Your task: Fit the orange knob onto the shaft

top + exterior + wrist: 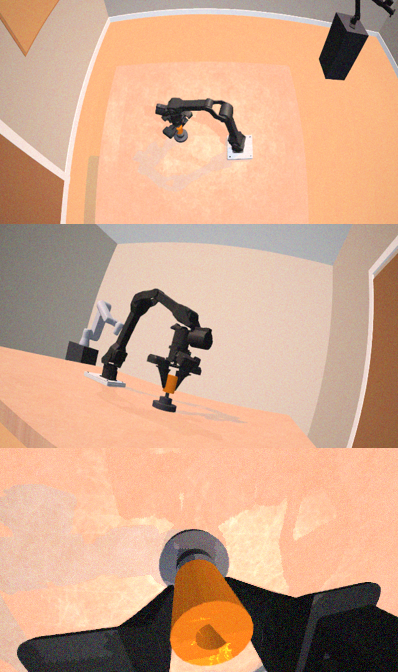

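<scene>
The gripper (178, 125) (170, 382) (199, 586) is part-open, w/ orange knob (180, 130) (170, 384) (206, 593) held btwn its fingers. Knob is above round pedestal (183, 139) (164, 405) (171, 555), not seated; dark shaft (167, 395) shows btwn them. Whether shaft tip is inside knob, cannot tell. White base plate (249, 152) (117, 384) is well apart.

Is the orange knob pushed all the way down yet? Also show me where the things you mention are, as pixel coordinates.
No, it is raised: a stretch of dark shaft (167, 395) shows between the orange cylindrical knob (170, 384) and the round dark pedestal (164, 405).

Beige and grey walls (233, 302) (46, 78) surround an orange floor (351, 140) with pale skirting (217, 12).
</scene>
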